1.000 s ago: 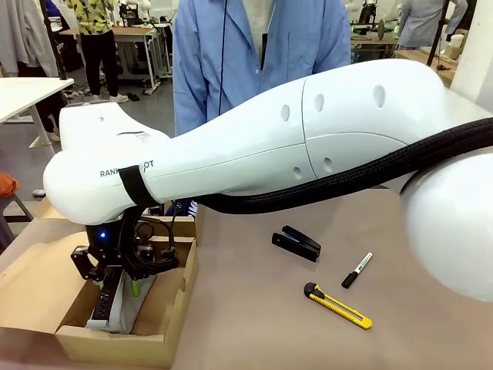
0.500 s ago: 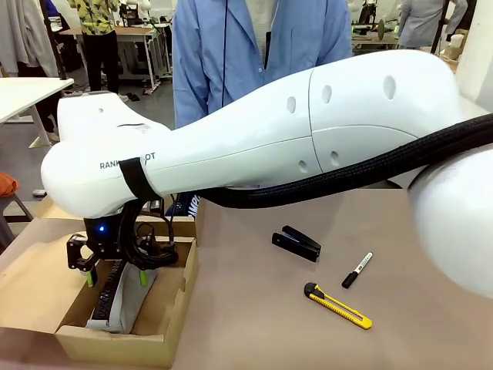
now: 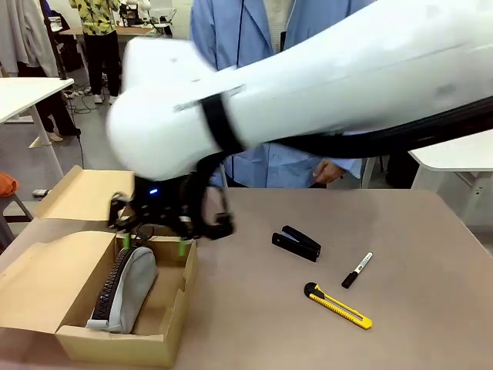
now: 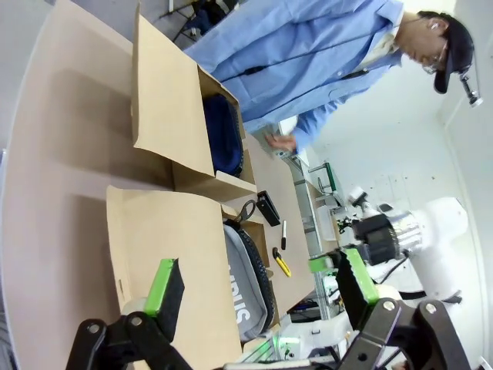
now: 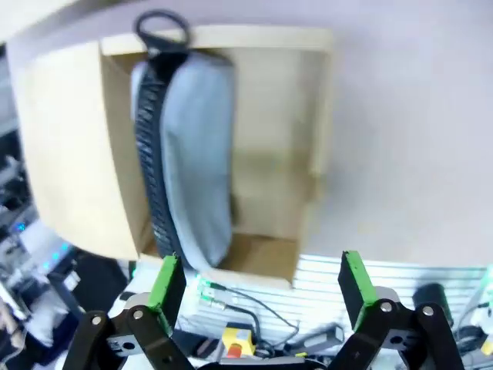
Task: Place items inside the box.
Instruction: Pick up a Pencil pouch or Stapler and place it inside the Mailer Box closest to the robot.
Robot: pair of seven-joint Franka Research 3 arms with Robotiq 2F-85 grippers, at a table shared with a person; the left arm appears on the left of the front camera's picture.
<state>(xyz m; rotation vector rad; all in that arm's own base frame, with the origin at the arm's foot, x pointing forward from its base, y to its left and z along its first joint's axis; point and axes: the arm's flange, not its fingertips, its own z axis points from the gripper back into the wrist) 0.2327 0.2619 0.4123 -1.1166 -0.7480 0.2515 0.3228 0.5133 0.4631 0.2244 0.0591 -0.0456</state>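
Indoor robotics lab or research workshop; a large white robot arm (image 3: 347,85), black cable running along it, reaches over a brown table (image 3: 400,231) where an open cardboard box (image 3: 115,343) sits; a person in a light blue lab coat (image 3: 254,46) stands at the table's far side; behind, an open room with a grey floor (image 3: 92,146), white work tables (image 3: 27,89), and a bench (image 3: 135,35) loaded with equipment; another person (image 3: 96,23) stands beside that bench; the left wrist view shows pale walls (image 4: 400,177).
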